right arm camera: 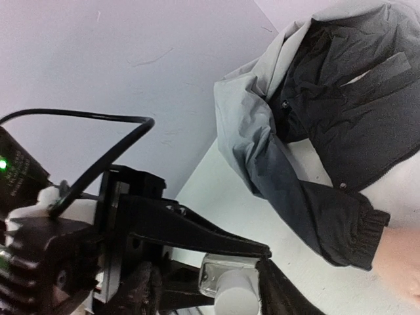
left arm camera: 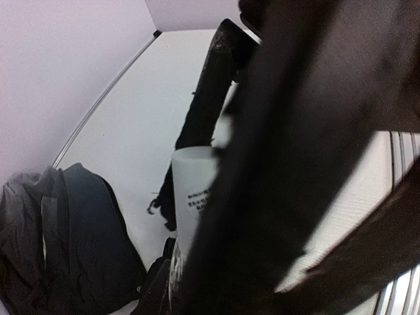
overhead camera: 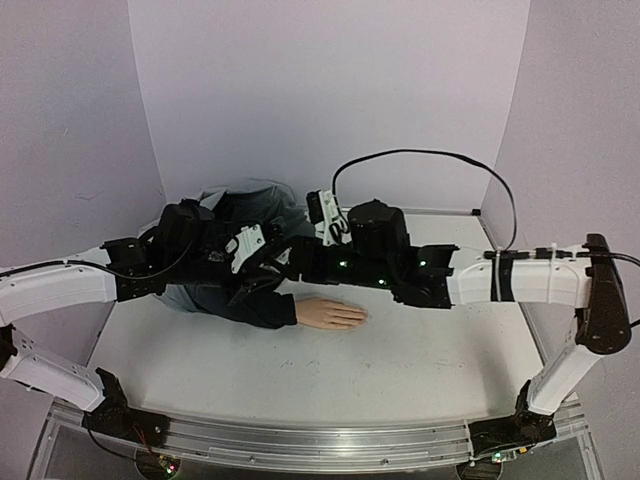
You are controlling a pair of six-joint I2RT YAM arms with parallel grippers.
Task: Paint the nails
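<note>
At the left, above the jacket sleeve [overhead camera: 245, 300], the left gripper [overhead camera: 268, 250] is clamped on the small white bottle [left arm camera: 193, 190]. Just to its right, the right gripper [right arm camera: 213, 295] has its jaws partly apart around the bottle's top and seems to grip nothing. Beyond the cuff the mannequin hand [overhead camera: 330, 315] lies flat on the surface [overhead camera: 420, 360]; its nails [overhead camera: 358, 318] are too small to read and show no colour, so I judge all the painting is yet to do.
</note>
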